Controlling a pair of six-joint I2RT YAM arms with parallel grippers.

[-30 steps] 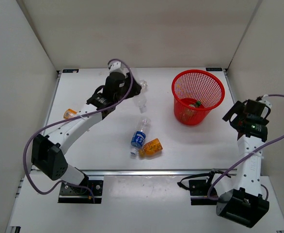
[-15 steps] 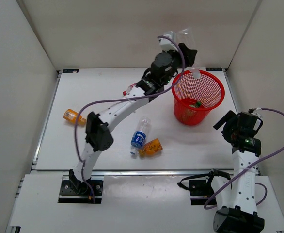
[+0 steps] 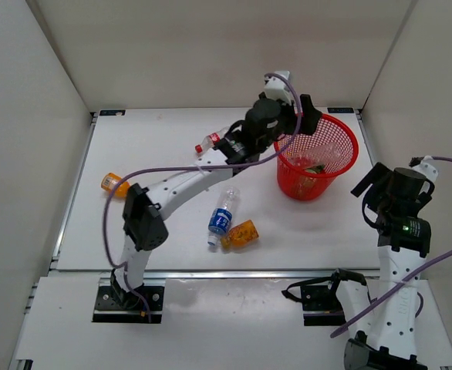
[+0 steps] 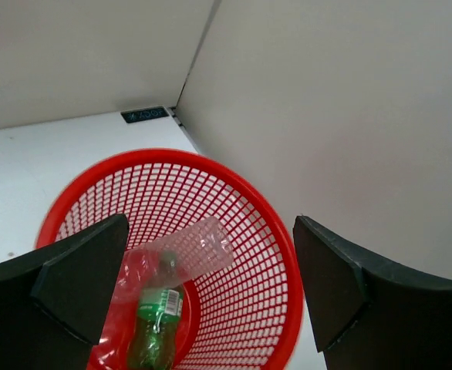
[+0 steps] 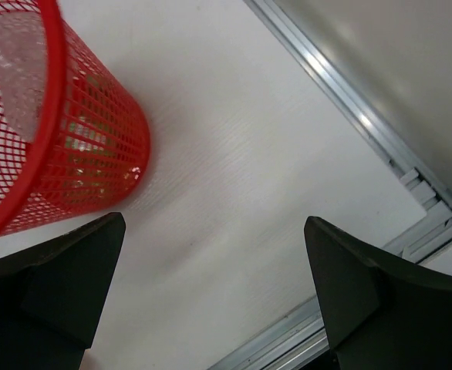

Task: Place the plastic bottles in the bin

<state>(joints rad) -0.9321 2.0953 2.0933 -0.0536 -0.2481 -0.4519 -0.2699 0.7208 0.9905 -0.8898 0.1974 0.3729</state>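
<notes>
The red mesh bin [image 3: 312, 185] stands at the back right of the table. My left gripper [image 3: 303, 119] hangs open over its left rim, holding nothing. In the left wrist view a plain clear bottle [image 4: 189, 248] lies tilted inside the bin [image 4: 245, 301], over a green bottle [image 4: 155, 327], below the open gripper [image 4: 210, 266]. On the table lie a red-capped clear bottle [image 3: 210, 142], an orange bottle [image 3: 112, 183], a blue-labelled bottle [image 3: 222, 216] and a second orange bottle [image 3: 241, 233]. My right gripper [image 3: 371, 185] is open and empty, right of the bin [image 5: 56, 139].
White walls close in the table at the back and on both sides. A metal rail [image 5: 365, 123] runs along the table's right edge near the right gripper [image 5: 214, 270]. The left arm's purple cable [image 3: 210, 158] arcs over the table's middle.
My left arm swung right from the back middle of the table to the bin, carrying the clear bottle. Its jaws then opened and the bottle dropped in. The right arm shifted slightly.
</notes>
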